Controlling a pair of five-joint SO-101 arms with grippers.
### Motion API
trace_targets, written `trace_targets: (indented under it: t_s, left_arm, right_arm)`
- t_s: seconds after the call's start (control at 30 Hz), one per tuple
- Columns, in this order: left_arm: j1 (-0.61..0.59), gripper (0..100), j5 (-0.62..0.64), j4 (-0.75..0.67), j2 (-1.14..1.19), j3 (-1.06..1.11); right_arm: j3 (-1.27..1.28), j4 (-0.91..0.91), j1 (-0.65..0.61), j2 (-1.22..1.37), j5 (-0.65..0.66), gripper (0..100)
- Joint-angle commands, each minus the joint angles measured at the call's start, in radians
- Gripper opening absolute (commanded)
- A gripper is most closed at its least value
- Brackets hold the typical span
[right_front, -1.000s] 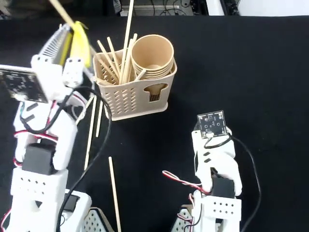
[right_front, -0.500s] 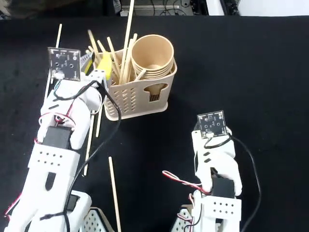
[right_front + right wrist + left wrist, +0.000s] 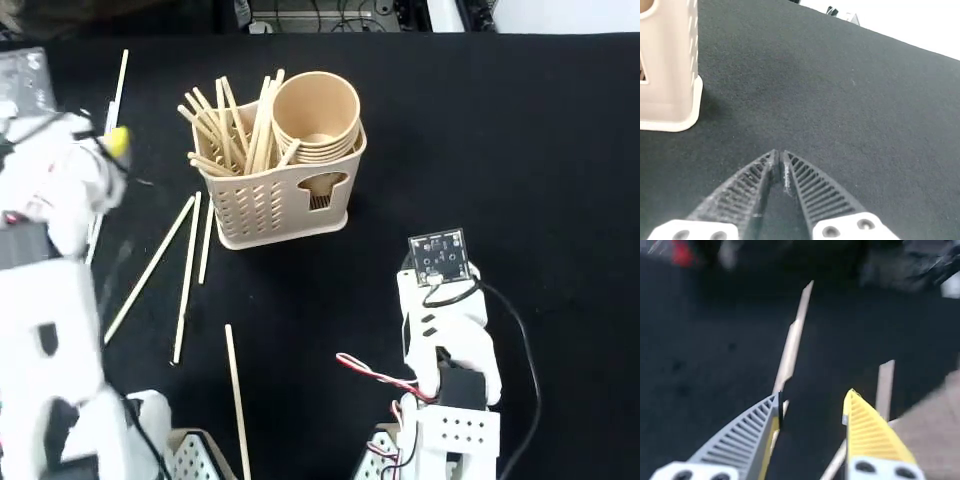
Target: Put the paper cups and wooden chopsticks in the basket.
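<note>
The basket (image 3: 285, 205) stands on the black surface (image 3: 520, 150) in the upper middle of the high view. The stack of paper cups (image 3: 316, 112) sits upright in its right-hand compartment, rims above the basket wall. A bundle of wooden chopsticks (image 3: 228, 125) stands in the left-hand compartment, leaning and fanning out at the top.

Six more sticks lie loose on the surface. A long diagonal chopstick (image 3: 150, 270), a second chopstick (image 3: 187, 278) and a shorter chopstick (image 3: 207, 243) lie close together just left of the basket, with their upper ends near its lower left corner. A fourth chopstick (image 3: 237, 400) lies apart from them at the lower middle-left of the frame. A fifth and a sixth chopstick (image 3: 120, 78) lie close together in the upper left, well apart from the basket and partly hidden by the left arm (image 3: 45, 300).

The left arm runs up the left edge of the high view. In its wrist view the left end effector (image 3: 812, 395) has its grey and yellow fingers apart with nothing between them. It hangs above the surface, where two pale overlapping sticks show beyond the grey finger and another stick (image 3: 885, 382) beyond the yellow one; whether either finger touches a stick cannot be told.

The right arm (image 3: 445, 330) sits in the lower right-middle of the high view, below and right of the basket. The right end effector (image 3: 779, 156) has its fingers together, empty, above bare surface near the basket.
</note>
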Motion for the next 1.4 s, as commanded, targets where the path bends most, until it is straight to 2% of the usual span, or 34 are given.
trace_targets:
  t_s: [0.0, 0.17, 0.33, 0.5, 0.6, 0.8, 0.87, 0.97, 1.1, 1.23, 1.37]
  left_arm:
    - [-0.110, 21, -0.143, 0.002, 0.295, -0.113]
    - [-0.111, 21, -0.229, -0.040, 0.669, -0.303]
    - [-0.119, 21, -0.269, -0.011, 1.010, -0.579]
    - [-0.120, 21, -0.272, 0.152, 1.295, -0.880]
    - [-0.120, 20, -0.272, 0.299, 1.430, -1.059]
    - [-0.119, 3, -0.273, 0.624, 1.620, -1.426]
    - [-0.117, 4, -0.273, 0.703, 1.666, -1.531]
    - [-0.116, 3, -0.264, 0.755, 1.715, -1.639]
    - [-0.113, 3, -0.226, 0.755, 1.656, -1.624]
    - [-0.097, 3, -0.158, 0.756, 1.475, -1.501]
    - [-0.042, 3, -0.153, 0.756, 1.174, -1.264]
  right_arm:
    - [-0.002, -0.015, -0.011, -0.002, 0.009, 1.3]
    - [-0.002, -0.015, -0.011, -0.002, 0.009, 1.3]
    - [-0.002, -0.015, -0.011, -0.002, 0.009, 1.3]
    - [-0.002, -0.015, -0.008, -0.004, 0.009, 1.3]
    - [-0.002, -0.015, -0.008, -0.004, 0.009, 1.3]
    - [-0.002, -0.015, -0.008, -0.004, 0.009, 1.3]
    - [-0.002, -0.015, -0.006, -0.004, 0.009, 1.3]
    - [-0.002, -0.015, -0.006, -0.004, 0.009, 1.3]
    - [-0.002, -0.015, -0.006, -0.002, 0.009, 1.3]
    - [-0.002, -0.015, -0.006, -0.001, 0.009, 1.3]
    - [-0.002, -0.015, -0.006, -0.001, 0.009, 1.3]
